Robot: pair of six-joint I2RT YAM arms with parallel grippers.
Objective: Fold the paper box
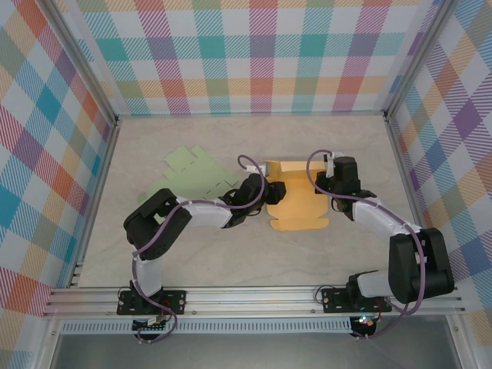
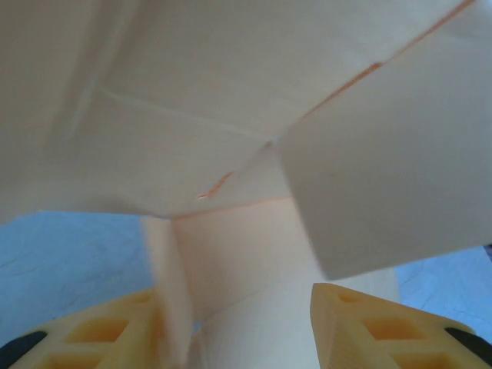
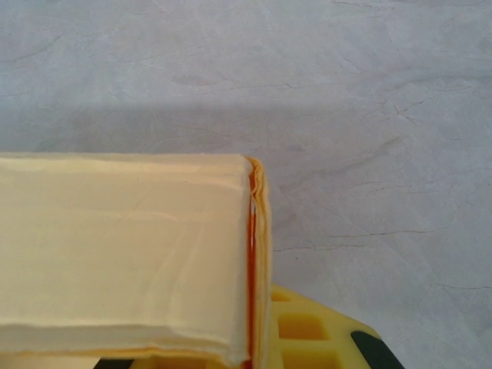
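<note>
- Pinching the paper box (image 1: 300,207) right wall: right gripper (image 1: 326,183), jaws closed on it.
- left gripper (image 1: 270,192) part-open, astride a left flap.
- green sheet (image 1: 194,173) flat nearby, left.

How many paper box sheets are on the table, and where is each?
2. The green sheet lies flat, left of the middle. The orange box, partly folded, is just right of it, at the middle. None seems hidden.
</note>
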